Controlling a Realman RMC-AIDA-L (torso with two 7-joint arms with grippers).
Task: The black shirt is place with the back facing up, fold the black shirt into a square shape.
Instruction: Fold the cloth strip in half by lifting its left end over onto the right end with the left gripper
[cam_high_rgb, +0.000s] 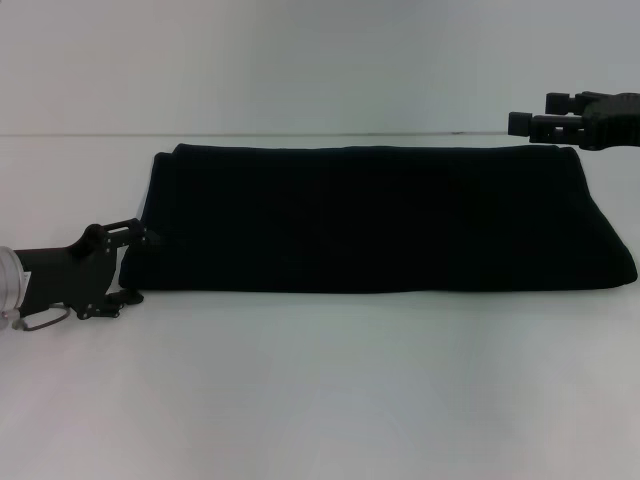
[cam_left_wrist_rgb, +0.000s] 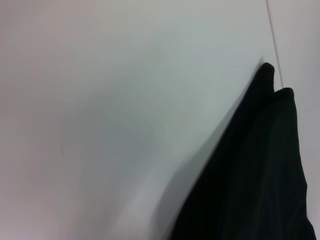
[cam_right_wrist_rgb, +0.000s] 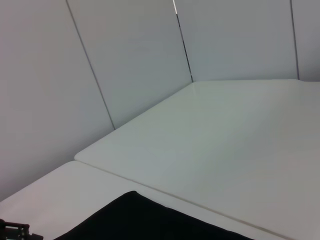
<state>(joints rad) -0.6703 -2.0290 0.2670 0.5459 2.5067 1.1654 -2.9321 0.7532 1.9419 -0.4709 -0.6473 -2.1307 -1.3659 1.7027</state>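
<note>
The left tool (cam_high_rgb: 125, 262) sits low at the near left corner of the black shirt (cam_high_rgb: 370, 220), its fingers spread, one above and one below the cloth edge, not yet pinched onto it as far as the head view shows. The right tool (cam_high_rgb: 540, 115) hangs above the far right corner, clear of the fabric; its fingers are spread wide.

The black shirt lies on the white worktop (cam_high_rgb: 320, 390) as a long flat band running left to right, already folded lengthwise (no sleeves stick out). The left wrist view shows only a doubled corner of the shirt (cam_left_wrist_rgb: 260, 165) against the worktop.

The step in hand looks like the crosswise fold that turns the band into a square. To do it well, the left tool should take every layer at the corner, the right tool should do the same at its own end, and the lifted end should travel level so the edges land flush.
</note>
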